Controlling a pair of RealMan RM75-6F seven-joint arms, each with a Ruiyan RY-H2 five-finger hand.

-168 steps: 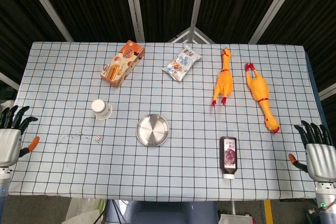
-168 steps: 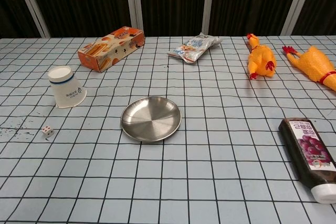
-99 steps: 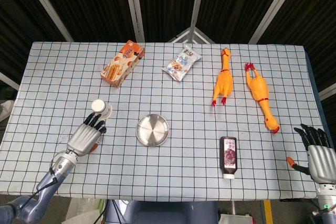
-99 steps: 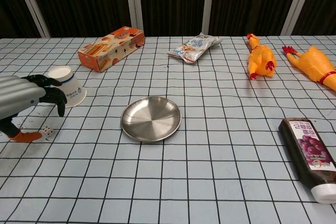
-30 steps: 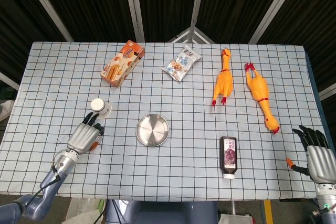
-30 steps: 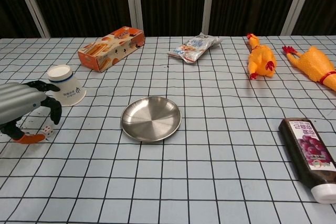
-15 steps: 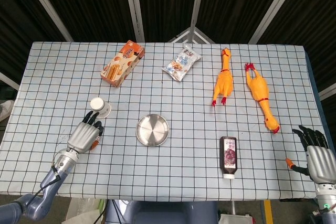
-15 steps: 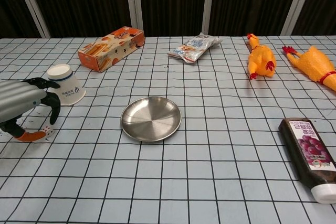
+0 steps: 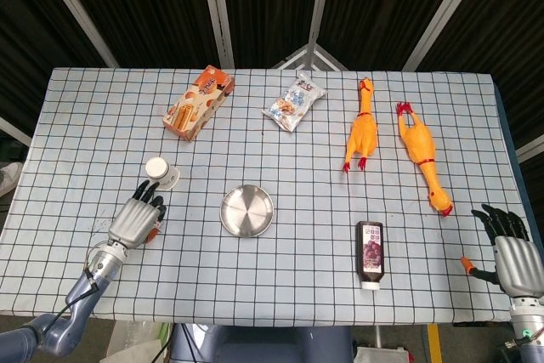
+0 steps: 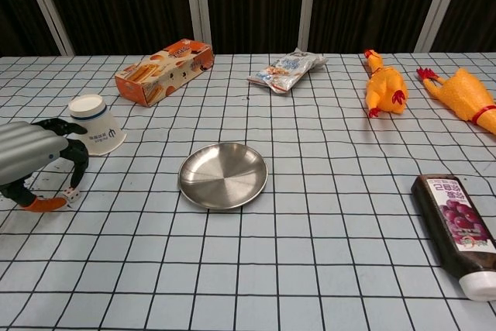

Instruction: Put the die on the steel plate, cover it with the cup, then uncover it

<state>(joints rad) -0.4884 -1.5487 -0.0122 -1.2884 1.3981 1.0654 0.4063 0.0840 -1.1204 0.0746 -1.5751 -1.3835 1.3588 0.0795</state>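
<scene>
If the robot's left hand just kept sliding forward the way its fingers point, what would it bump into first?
Most likely the paper cup, lying on its side just beyond the fingertips of the left hand. The small die sits right at those fingertips already, though the exact gap is hard to judge.

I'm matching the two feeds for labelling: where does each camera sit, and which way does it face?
Head view: high above the near table edge, looking steeply down; shows the whole table, the left hand and the right hand.
Chest view: low at the near edge, looking across toward the dark wall; shows only the left hand, beside the die.
Shared: left hand, cup, steel plate, bottle.
</scene>
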